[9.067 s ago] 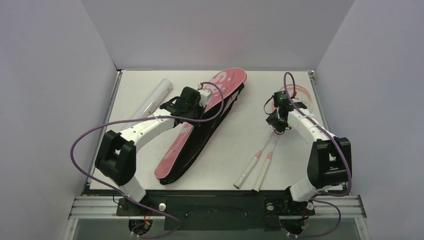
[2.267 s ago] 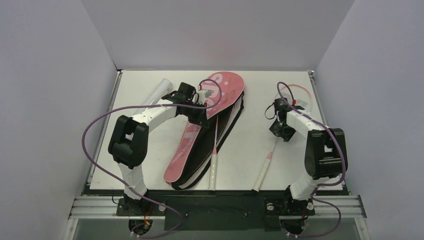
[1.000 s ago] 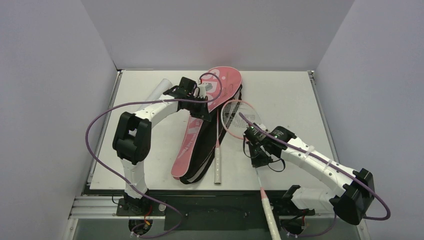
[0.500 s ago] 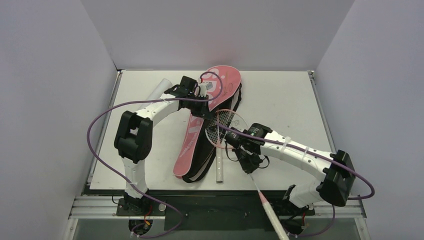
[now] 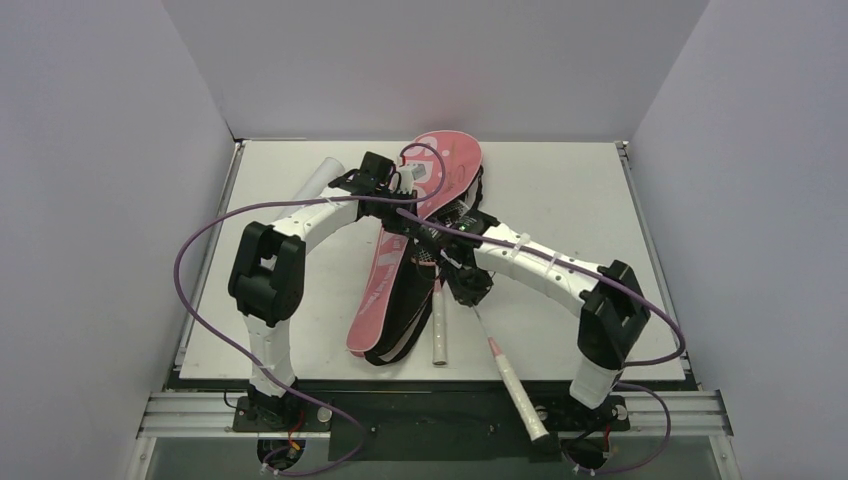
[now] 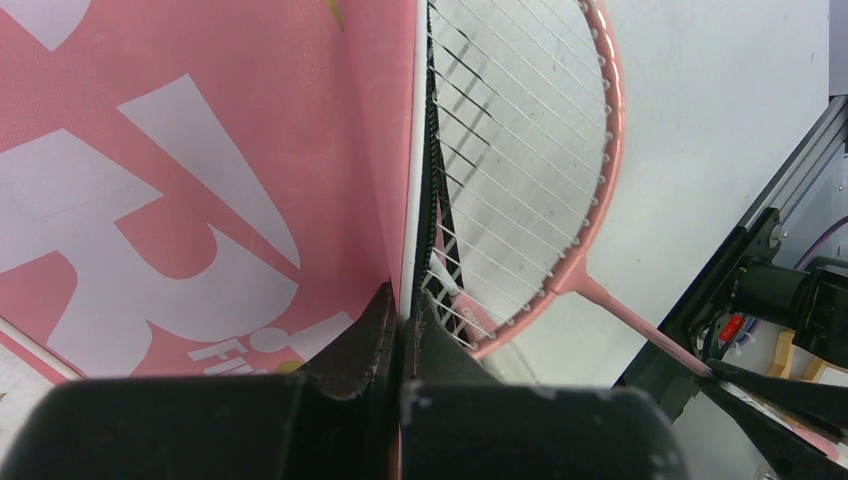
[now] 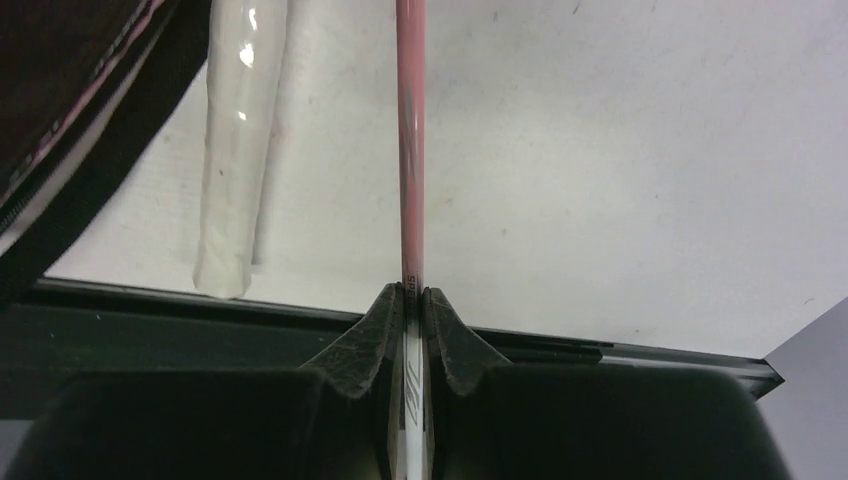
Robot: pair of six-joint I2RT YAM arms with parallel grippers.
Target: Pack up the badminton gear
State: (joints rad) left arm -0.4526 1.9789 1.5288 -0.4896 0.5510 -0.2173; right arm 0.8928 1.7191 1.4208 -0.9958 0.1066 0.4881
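left claw point(image 6: 402, 305): pinched on edge of pink racket-shaped fabric cover point(image 6: 180, 160) | right claw point(image 7: 412, 295): clamped on shaft of thin pink-and-white strung racket point(image 7: 410, 150), head beside cover edge

White matte table point(image 5: 570, 190) under me, evenly lit. Pale grey back wall point(image 5: 430, 60) at 12 o'clock; left wall point(image 5: 90, 200) at 9, right wall point(image 5: 760, 200) at 3. Aluminium rail point(image 5: 185, 411) at 6, by my bases.

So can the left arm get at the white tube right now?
Probably not as things stand. The tube lies close by in the open, but the left gripper is shut on the edge of the pink cover, so it would have to let go first.
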